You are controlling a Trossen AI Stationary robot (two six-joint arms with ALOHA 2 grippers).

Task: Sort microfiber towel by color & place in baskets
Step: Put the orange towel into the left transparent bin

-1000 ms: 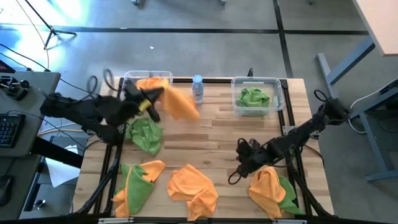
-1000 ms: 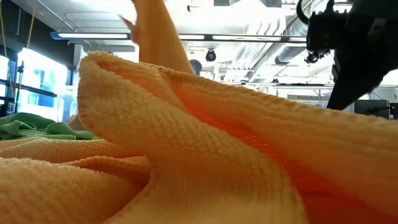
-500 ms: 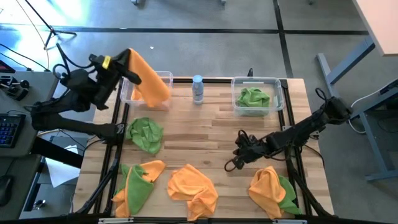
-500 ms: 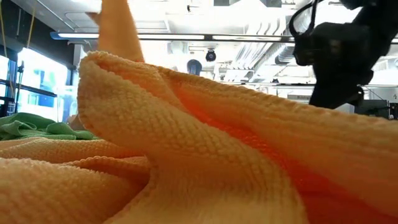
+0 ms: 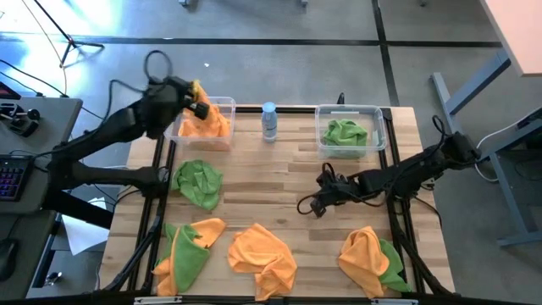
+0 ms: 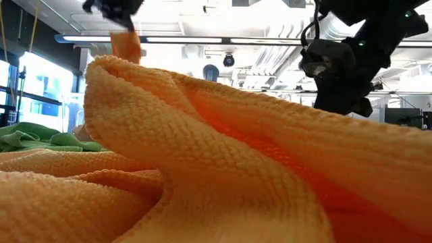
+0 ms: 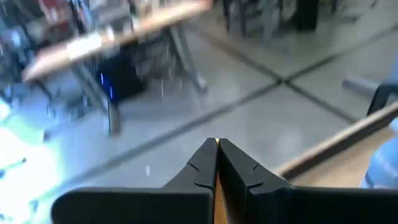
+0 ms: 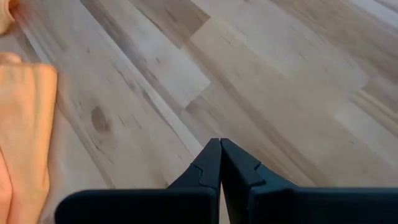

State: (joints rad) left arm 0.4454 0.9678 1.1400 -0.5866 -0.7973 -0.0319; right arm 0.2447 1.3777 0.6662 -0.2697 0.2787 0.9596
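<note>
My left end effector [image 5: 197, 108] pinches an orange towel [image 5: 209, 124] over the left basket [image 5: 222, 104]; my right end effector [image 5: 309, 206], pressed together, hovers over the table [image 5: 279, 188]

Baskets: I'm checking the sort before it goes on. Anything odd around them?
One oddity: a small bottle with a blue cap stands upright between the two baskets, no part of the sort. Left basket holds orange, right basket green; nothing spilled.
</note>
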